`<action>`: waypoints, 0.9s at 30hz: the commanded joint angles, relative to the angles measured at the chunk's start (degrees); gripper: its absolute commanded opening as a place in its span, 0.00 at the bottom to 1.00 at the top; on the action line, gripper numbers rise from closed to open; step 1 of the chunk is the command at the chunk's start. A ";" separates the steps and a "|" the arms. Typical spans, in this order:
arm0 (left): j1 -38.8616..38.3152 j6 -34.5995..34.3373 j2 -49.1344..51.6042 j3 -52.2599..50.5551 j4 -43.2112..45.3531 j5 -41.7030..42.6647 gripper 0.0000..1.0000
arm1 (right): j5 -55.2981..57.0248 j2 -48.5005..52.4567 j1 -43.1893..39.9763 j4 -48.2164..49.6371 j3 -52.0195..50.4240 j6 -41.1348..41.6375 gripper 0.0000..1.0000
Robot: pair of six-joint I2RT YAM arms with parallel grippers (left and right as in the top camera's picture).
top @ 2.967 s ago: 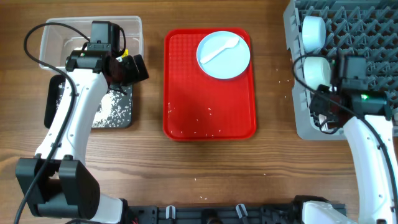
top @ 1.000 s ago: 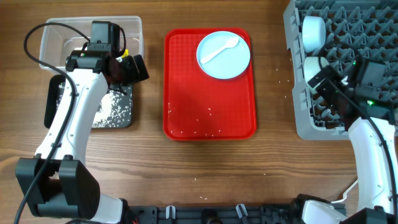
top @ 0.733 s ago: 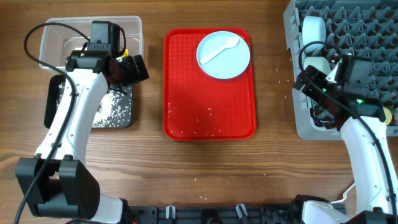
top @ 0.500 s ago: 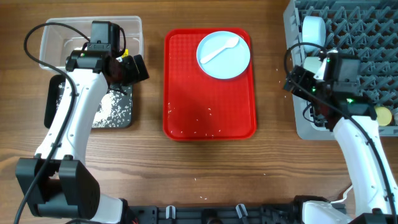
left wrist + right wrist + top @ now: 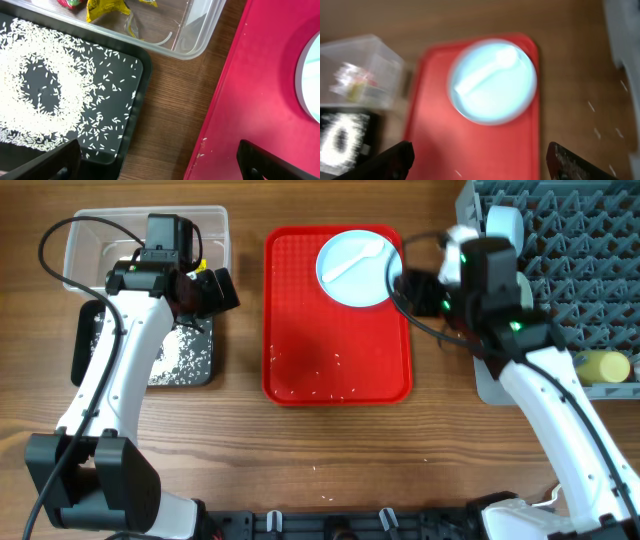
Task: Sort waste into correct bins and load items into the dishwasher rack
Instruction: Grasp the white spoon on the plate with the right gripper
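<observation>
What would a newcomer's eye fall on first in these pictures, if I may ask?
The bright red tray in the middle of the table stands out most, with a pale blue plate at its far right corner and a white spoon lying on it. To the left, a black tub holds a spread of white rice grains. The right hand hangs open over the tray's right edge, near the plate.

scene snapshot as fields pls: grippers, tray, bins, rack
left gripper: open, empty, over the gap between black tub and red tray
right gripper: open, empty, by the plate; wrist view blurred
red tray: plate at its far right corner, spoon on it, a few stray grains
black tub: rice
clear tub: wrappers
rack: white cup, yellow cup
</observation>
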 commanded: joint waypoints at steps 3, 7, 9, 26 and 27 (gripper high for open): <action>0.31 -0.52 0.52 0.04 -0.07 -0.11 1.00 | -0.96 14.51 4.22 7.65 14.51 1.51 0.88; 0.31 -0.52 0.52 0.04 -0.07 -0.11 1.00 | -6.69 31.65 4.31 11.63 26.88 6.73 0.94; 0.31 -0.52 0.52 0.04 -0.07 -0.11 1.00 | -10.21 42.16 4.31 12.70 35.32 10.54 0.94; 0.31 -0.52 0.52 0.04 -0.07 -0.11 1.00 | 11.80 57.57 5.86 1.62 42.01 28.13 1.00; 0.31 -0.52 0.52 0.04 -0.07 -0.11 1.00 | 12.09 57.88 6.25 1.77 42.01 28.17 1.00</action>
